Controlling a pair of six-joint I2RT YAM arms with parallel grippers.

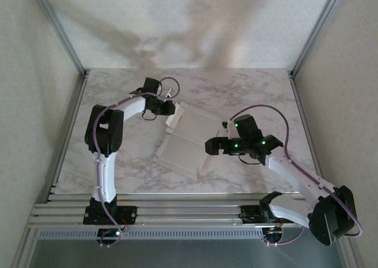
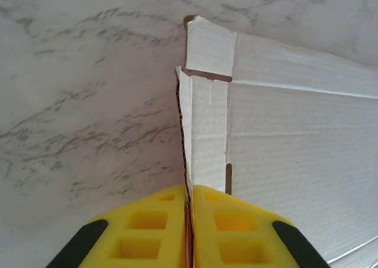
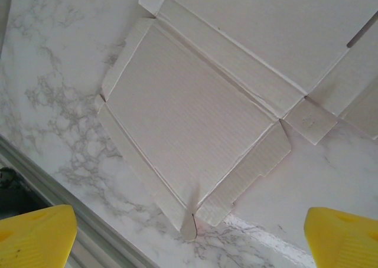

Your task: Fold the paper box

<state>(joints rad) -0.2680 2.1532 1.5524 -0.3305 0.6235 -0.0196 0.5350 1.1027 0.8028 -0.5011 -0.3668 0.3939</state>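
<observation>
The marble bench carries the paper box, which lies opened out near the middle, white side up and turned at a slant, between the two arms. Almost all of it is a flat sheet. The two big panels lie side by side with a narrow strip, creased on both sides, between them. The narrow side strips along their edges rest flat or close to it, and the small corner tabs stick out unfolded. No pink shows, so nothing has been turned over into a finished square yet

The one part in hand is at the far left corner. There the left fingers are pressed together on a side flap, which stands up on edge between them while the panel beside it lies on the bench. The right fingers hang above the near right edge of the sheet, spread wide, holding nothing and, as far as can be seen, touching nothing

I judge the task to be at its very start: a first flap is gripped and lifted, but no fold is set. Nearly everything is left: raising the other strips, tucking the tabs, and closing one panel over the other
</observation>
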